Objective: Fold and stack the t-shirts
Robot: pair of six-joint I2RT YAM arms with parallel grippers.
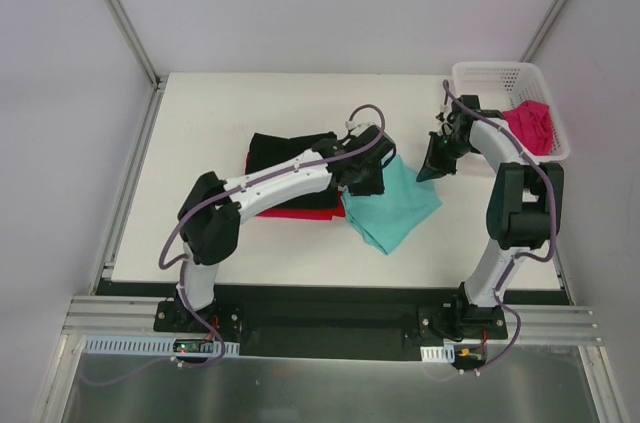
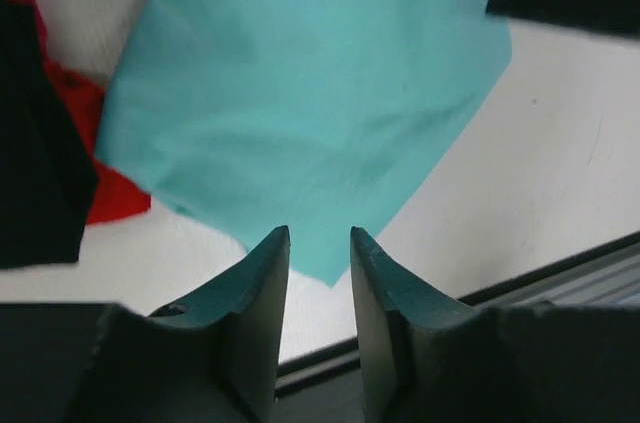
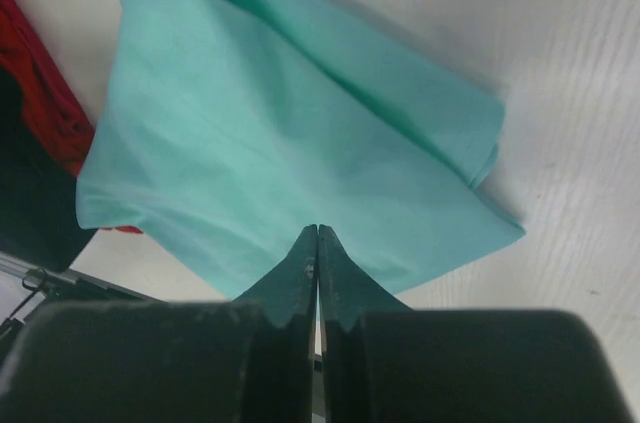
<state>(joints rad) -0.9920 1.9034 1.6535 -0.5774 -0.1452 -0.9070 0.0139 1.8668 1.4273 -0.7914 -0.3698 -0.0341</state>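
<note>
Teal shirt (image 1: 392, 203): here it is, lying on the tabletop (image 1: 200, 143) just right of the middle and closer to the near edge. It's bunched into a rough diamond with one point aimed at the near edge, and a fold ridge shows along its right side in the right wrist view (image 3: 280, 153).
Black shirt (image 1: 280, 151): folded, mid-tabletop, just left of the teal one and sitting on top of the red.
Red shirt (image 1: 300, 213): under the black, showing only as a strip along the stack's near edge and a sliver on its left. The teal shirt's left edge touches or overlaps this stack.
Pink shirt (image 1: 530, 123): crumpled inside the basket (image 1: 490, 73), well apart from the other three.
Left hand (image 1: 366, 181): the arm reaches across the black-and-red stack to the teal shirt's left edge. The fingers stand a little apart with nothing between them, and the left wrist view (image 2: 320, 233) looks down on teal cloth (image 2: 300, 93).
Right hand (image 1: 432, 171): just past the teal shirt's far-right edge, between shirt and basket. Fingertips are pressed tight together (image 3: 317, 228), and no cloth can be seen pinched in them.
Basket: white lattice, at the tabletop's far right corner.
</note>
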